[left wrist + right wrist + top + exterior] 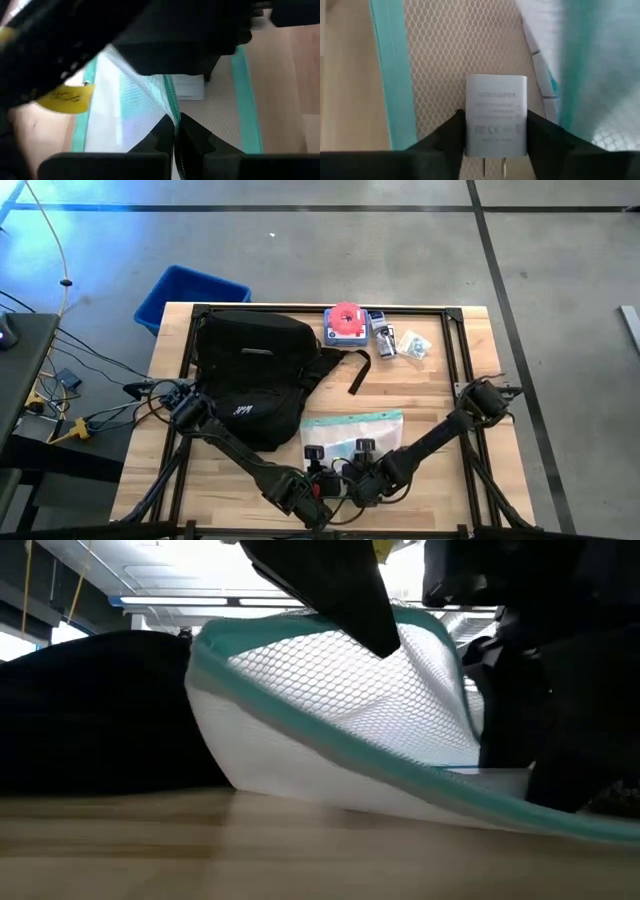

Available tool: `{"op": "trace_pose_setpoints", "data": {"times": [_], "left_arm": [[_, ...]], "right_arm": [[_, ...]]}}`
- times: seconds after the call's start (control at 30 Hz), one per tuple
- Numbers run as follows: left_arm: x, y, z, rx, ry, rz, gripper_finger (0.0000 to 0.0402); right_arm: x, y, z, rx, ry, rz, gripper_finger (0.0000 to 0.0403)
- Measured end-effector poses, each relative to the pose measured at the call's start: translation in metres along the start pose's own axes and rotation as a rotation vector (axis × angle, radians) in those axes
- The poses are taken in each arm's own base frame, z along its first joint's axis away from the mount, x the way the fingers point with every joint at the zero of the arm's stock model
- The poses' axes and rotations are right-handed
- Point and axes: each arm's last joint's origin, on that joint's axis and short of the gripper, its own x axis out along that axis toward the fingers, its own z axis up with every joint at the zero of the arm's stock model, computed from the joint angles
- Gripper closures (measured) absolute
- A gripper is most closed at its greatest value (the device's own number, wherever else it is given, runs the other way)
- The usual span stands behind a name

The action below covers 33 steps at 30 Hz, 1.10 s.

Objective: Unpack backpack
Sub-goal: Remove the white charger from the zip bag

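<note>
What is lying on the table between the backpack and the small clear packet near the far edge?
In the high view, between the backpack and the clear packet lie a pink round item and a small dark-and-white pack.

I hold both arms low at the table's near edge, left gripper (174, 142) pinched shut, right gripper (496, 132) clamped around its load.
</note>
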Motion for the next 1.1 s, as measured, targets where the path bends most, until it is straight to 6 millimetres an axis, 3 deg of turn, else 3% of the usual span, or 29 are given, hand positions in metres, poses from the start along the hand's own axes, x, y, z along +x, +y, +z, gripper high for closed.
{"op": "trace_pose_setpoints", "data": {"times": [0.13,0.37,0.47,0.53,0.67,0.77,0.87,1.1], "left_arm": [[0.003,0.001,-0.004,-0.005,-0.006,0.033,0.0402],[0.018,0.006,-0.021,-0.003,0.057,0.065,0.0402],[0.021,0.008,-0.023,-0.008,0.076,0.054,0.0402],[0.021,0.007,-0.023,-0.011,0.084,0.035,0.0402],[0.02,0.006,-0.023,-0.01,0.081,0.026,0.0402],[0.018,0.003,-0.025,0.0,0.094,0.004,0.0402],[0.015,-0.001,-0.027,0.01,0.093,-0.005,0.0402],[0.011,-0.005,-0.028,0.032,0.084,-0.009,0.0402]], "right_arm": [[-0.017,0.017,0.006,-0.025,0.022,0.082,0.0265],[-0.075,0.071,0.004,-0.217,0.019,0.293,0.0265],[-0.108,0.081,-0.007,-0.237,-0.024,0.186,0.0265],[-0.127,0.073,-0.014,-0.194,-0.061,0.038,0.0265],[-0.149,0.028,-0.027,-0.043,-0.062,-0.256,0.0265],[-0.144,-0.022,-0.034,0.101,-0.016,-0.387,0.0265],[-0.12,-0.083,-0.045,0.293,0.002,-0.437,0.0265],[-0.04,-0.213,-0.088,0.736,-0.009,-0.382,0.0265]]}}
